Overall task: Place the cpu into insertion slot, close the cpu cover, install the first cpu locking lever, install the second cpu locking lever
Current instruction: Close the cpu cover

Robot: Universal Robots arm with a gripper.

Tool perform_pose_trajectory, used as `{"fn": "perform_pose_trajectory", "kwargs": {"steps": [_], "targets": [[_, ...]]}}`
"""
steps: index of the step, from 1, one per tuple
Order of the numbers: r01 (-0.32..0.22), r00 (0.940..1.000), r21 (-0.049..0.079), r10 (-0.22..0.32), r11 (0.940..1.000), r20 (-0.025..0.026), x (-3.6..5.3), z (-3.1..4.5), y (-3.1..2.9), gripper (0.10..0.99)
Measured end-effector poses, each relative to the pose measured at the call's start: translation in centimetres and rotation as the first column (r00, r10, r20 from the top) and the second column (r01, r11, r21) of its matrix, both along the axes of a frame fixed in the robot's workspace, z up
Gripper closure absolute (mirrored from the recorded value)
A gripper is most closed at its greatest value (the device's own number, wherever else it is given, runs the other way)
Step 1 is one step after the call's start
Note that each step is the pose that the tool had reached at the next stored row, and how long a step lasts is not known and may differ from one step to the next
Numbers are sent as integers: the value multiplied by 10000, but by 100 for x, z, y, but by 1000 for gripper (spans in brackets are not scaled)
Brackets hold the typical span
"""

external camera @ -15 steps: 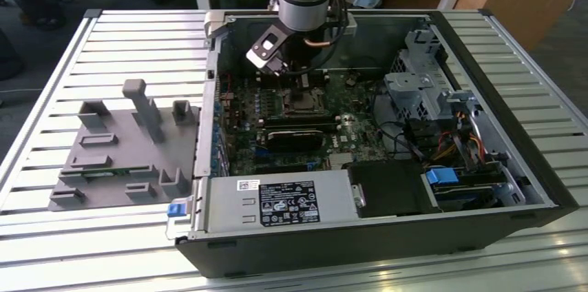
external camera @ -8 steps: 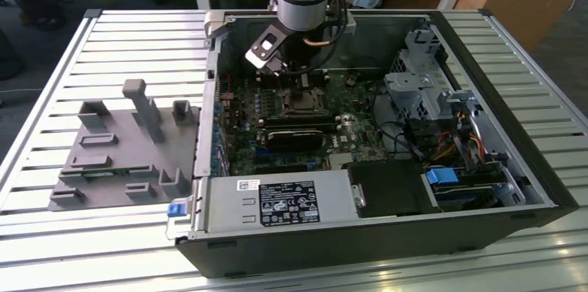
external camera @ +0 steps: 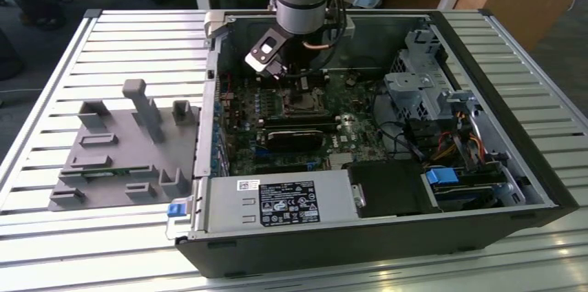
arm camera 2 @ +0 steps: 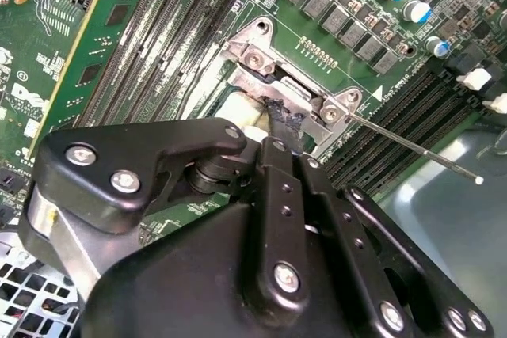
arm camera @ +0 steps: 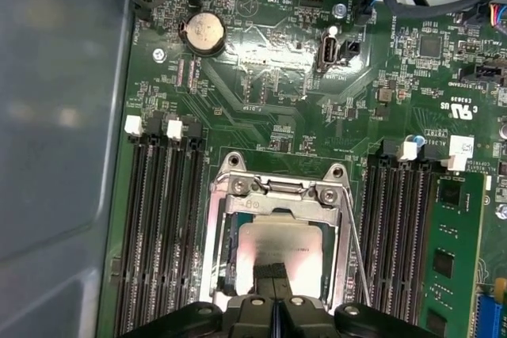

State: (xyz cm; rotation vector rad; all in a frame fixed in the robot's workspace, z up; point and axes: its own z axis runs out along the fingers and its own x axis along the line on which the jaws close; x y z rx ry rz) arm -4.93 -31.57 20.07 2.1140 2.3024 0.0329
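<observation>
The cpu (arm camera: 279, 241), a flat silvery square, lies in the socket on the green motherboard. The cpu cover (arm camera: 273, 202), a silvery metal frame, lies down around it, and the chip shows through its window. My gripper (arm camera: 273, 273) is shut, its dark fingertips pressed together and resting on the cover's near edge. In the second wrist view my gripper (arm camera 2: 281, 120) touches the socket beside the cover's hinge. A thin wire locking lever (arm camera 2: 412, 146) sticks out free from the socket; a second lever runs along the cover's side. In the exterior view my gripper (external camera: 296, 84) hangs over the socket inside the open case.
Black memory slots (arm camera: 158, 219) flank the socket, with a green memory stick (arm camera: 451, 259) on one side. A coin battery (arm camera: 203, 32) and the grey case wall (arm camera: 55, 116) lie nearby. The power supply (external camera: 275, 202), drive cage (external camera: 418, 92) and a grey fixture (external camera: 120, 147) surround the work area.
</observation>
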Motion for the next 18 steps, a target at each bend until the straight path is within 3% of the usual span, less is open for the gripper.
{"fn": "perform_pose_trajectory", "kwargs": {"steps": [11, 16, 18], "targets": [[-36, 10000, 11, 36, 10000, 9, 103, -9, 63, 980], [-38, 10000, 1, 38, 10000, 1, 102, 146, 65, 980], [-38, 10000, 3, 38, 10000, 1, 104, 157, 65, 980]]}}
